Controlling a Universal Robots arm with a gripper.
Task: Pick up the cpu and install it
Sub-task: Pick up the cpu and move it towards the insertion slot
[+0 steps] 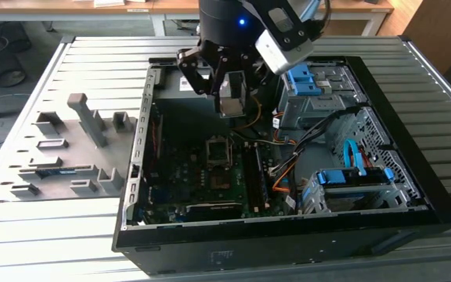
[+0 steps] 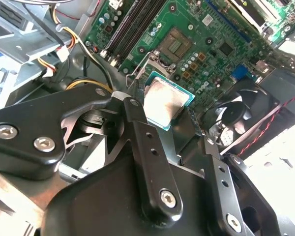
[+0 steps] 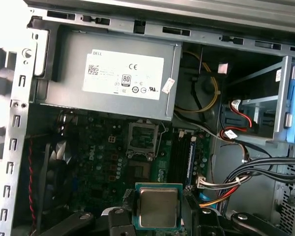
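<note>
The cpu (image 3: 157,206) is clamped by its edges in the end effector (image 2: 165,110) and held above the socket (image 3: 142,136), apart from it. It is best kept level and squared to the socket, corners matched, without pressing.

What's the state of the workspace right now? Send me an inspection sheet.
Surface: slatted metal table carrying an open computer case.
Job's things: cpu held above the motherboard; socket looks empty.
Clutter: grey fixture tray at the exterior view's left, with a memory stick lying in it.
Grippers: gripper shut on the cpu's edges, over the case interior.
Cables: black bundle inside the case, off to one side of the socket, not across it.
Surroundings: desks behind the table.
</note>
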